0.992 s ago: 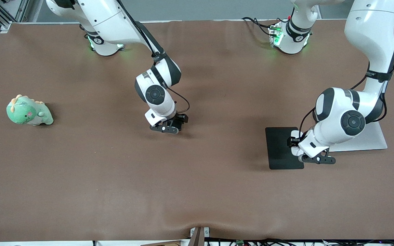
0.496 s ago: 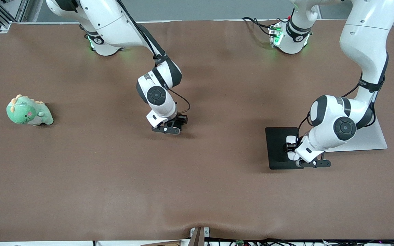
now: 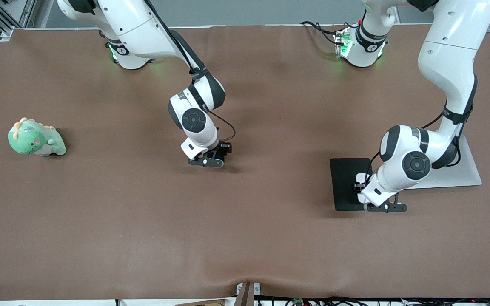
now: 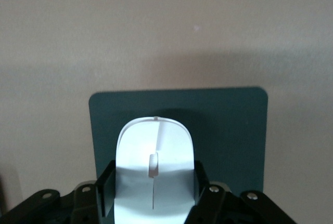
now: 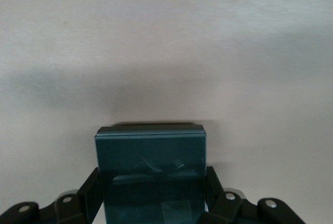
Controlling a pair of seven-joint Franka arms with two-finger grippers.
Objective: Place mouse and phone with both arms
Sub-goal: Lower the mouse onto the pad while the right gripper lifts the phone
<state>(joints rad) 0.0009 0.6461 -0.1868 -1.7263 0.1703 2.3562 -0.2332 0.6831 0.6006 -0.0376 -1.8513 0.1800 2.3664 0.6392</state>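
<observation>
Honestly nothing readable here. There's a strap with tiny lettering on the left arm [image 3: 455,114] in the front view, but it's too small to make out. The mouse [image 4: 154,174], the phone [image 5: 152,177] and the black pad [image 4: 234,130] show no brand, label or number in either wrist view. The round caps on the arm joints are plain as far as I can tell.

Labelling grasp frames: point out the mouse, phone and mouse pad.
mouse [image 4: 154,174], left wrist view, top shell.
phone [image 5: 151,174], right wrist view, flat face.
mouse pad [image 3: 345,182], front view, bare surface.
</observation>
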